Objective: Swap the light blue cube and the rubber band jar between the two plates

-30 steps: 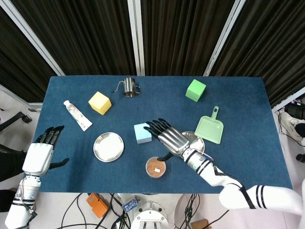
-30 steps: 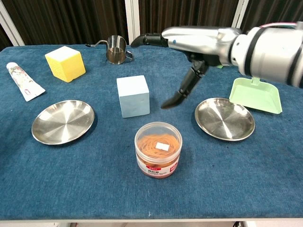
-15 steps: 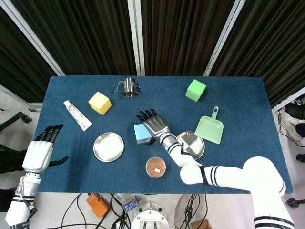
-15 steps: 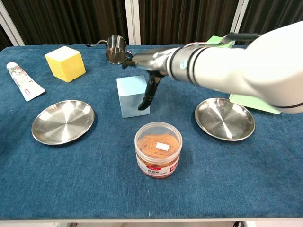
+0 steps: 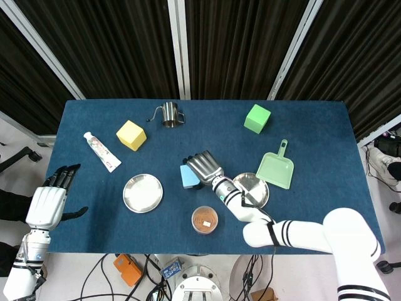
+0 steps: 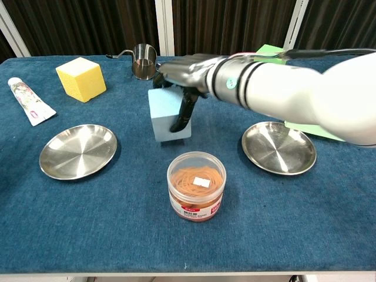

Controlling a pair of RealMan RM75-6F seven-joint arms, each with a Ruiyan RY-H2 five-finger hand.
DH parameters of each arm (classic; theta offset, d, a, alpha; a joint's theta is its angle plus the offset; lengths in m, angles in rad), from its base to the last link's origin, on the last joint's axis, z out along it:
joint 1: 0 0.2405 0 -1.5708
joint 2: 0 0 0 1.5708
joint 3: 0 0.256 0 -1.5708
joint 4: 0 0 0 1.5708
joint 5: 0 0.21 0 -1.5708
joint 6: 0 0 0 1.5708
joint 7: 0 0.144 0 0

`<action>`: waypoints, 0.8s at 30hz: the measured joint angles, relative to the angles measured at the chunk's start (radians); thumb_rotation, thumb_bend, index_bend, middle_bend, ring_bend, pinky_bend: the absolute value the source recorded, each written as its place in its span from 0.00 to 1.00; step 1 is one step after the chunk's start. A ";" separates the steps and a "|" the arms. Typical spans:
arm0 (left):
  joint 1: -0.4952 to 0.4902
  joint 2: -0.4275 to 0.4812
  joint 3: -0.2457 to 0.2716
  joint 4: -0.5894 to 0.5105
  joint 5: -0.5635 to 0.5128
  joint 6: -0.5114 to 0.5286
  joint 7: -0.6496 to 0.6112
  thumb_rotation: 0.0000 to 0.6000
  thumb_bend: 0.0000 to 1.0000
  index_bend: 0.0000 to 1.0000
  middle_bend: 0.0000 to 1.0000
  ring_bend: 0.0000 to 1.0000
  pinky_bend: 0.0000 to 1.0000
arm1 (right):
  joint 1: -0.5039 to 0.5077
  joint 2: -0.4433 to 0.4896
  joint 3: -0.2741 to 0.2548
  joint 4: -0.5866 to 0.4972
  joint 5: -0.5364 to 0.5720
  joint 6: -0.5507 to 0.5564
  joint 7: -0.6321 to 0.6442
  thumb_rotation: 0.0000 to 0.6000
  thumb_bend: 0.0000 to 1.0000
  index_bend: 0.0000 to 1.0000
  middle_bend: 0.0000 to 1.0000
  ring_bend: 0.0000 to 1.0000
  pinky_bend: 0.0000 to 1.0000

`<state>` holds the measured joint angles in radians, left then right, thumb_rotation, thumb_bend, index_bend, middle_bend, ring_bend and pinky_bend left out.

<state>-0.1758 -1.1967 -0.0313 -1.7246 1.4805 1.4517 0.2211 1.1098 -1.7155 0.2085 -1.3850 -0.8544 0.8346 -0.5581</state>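
Light blue cube [image 6: 169, 115] gripped by right hand [image 6: 187, 71], tilted, between the two plates. Best lifted straight up, kept clear of the jar [image 6: 196, 184] just in front, then carried to a plate [image 6: 77, 150] and set down flat at its middle. Left hand [image 5: 47, 202] spread, holding nothing, over the table's left edge.

You have a dark blue table cloth [image 6: 88, 235] under everything. The cube [image 6: 167, 117] in your right hand [image 6: 185, 70] is light blue; that hand is silver with black fingers [image 6: 181, 117], on a white arm [image 6: 305, 94] banded black. Your left hand [image 5: 47, 204] is white with black fingers too. The jar [image 6: 195, 185] is clear, orange inside, with a red label. Both plates [image 6: 76, 151] are shiny steel. One block [image 6: 81, 78] is yellow, another [image 5: 257, 118] green, and the dustpan [image 5: 276, 168] pale green.
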 measured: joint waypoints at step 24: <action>-0.007 -0.034 0.018 -0.027 0.043 -0.023 0.088 1.00 0.01 0.03 0.11 0.11 0.28 | -0.312 0.357 -0.250 -0.149 -0.327 0.025 0.318 0.74 0.16 0.00 0.00 0.00 0.07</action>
<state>-0.1828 -1.2306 -0.0134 -1.7518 1.5232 1.4287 0.3089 0.7974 -1.3580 -0.0417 -1.5339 -1.1809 0.8592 -0.2398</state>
